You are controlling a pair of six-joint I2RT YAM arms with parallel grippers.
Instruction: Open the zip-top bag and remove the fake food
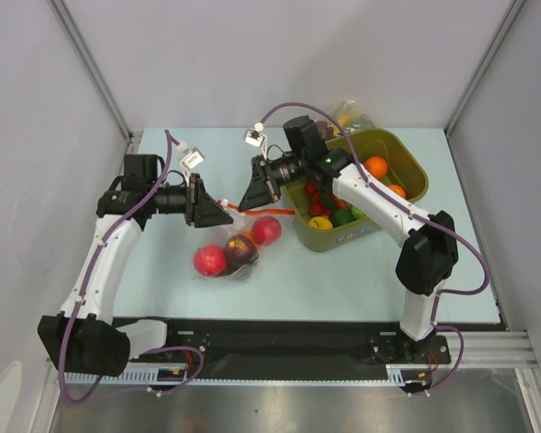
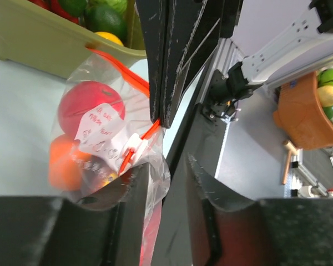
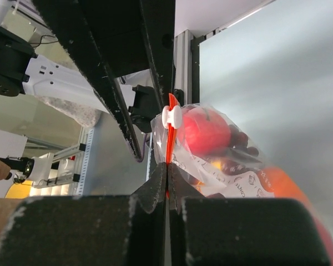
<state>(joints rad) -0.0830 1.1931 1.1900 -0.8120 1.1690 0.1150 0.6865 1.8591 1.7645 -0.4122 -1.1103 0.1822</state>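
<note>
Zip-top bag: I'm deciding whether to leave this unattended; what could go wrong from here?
The right pincer is shut on the red zip strip, while the left pincer stands open around loose film. A pull could drag the whole zip-top bag instead of opening it. The thin strip might also slip out.

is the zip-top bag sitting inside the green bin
No, the top view shows the zip-top bag outside the green bin, over the table beside it.

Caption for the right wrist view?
Right claw shut on the red zip strip of the zip-top bag, fake food inside.
</note>
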